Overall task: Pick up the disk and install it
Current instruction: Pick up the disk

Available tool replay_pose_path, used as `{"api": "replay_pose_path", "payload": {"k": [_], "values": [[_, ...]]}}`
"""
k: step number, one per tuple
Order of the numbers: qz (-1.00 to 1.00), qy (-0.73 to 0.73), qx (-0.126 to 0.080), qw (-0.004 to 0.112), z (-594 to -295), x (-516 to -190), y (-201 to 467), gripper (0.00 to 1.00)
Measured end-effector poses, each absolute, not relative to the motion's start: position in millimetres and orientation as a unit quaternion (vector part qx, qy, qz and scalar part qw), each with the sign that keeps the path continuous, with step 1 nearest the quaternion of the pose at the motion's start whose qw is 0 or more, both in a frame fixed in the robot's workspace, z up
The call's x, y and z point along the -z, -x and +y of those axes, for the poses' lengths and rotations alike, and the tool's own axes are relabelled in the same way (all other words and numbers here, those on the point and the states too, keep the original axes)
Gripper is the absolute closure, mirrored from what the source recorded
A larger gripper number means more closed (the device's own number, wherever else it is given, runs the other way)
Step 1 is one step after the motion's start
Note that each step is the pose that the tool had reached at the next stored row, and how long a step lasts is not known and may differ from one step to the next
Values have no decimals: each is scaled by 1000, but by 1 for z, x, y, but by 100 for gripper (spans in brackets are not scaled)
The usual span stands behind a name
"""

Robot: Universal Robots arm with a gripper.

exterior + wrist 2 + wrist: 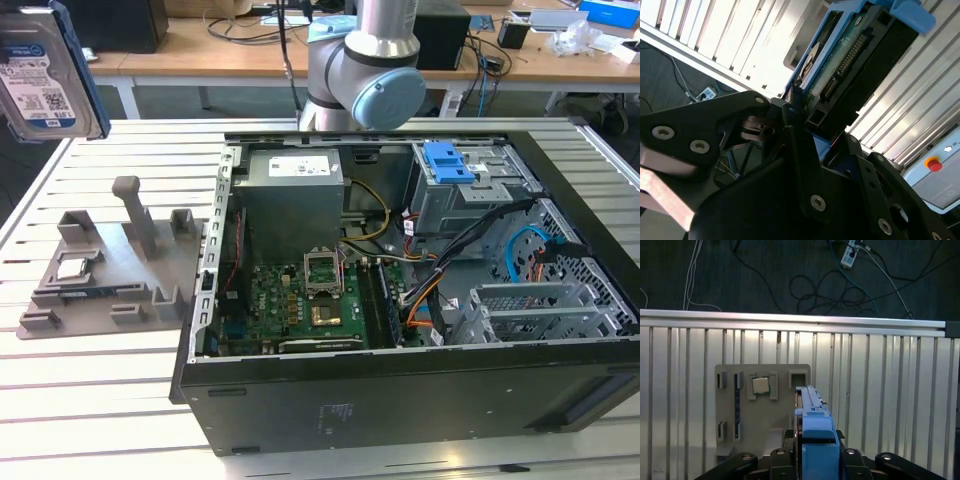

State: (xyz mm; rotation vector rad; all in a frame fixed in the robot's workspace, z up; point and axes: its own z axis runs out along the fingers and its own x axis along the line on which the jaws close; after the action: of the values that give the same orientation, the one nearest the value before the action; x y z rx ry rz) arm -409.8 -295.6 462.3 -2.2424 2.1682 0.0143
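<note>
Carrying step: end effector [799,117] clamped on the disk [45,75], high over the fixture [110,285] by the tabletop [100,400] edge; installing likely calls for aligning it with the case's [400,405] bay [470,200].

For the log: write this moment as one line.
step: pick done; pincer: shut on disk; disk: aloft, clear of grey fixture; install: not yet done

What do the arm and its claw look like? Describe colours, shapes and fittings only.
The arm is a thick silver-grey tube ending in a rounded joint closed by a pale blue cap. The claw is matte black, built of flat, angular linkage bars hinged together and studded with round silver screw heads.
</note>
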Motion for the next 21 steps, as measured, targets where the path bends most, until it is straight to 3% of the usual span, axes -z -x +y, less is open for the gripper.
{"api": "replay_pose_path", "payload": {"k": [21], "values": [[695, 719, -5, 11, -296, -514, 410, 63]]}}
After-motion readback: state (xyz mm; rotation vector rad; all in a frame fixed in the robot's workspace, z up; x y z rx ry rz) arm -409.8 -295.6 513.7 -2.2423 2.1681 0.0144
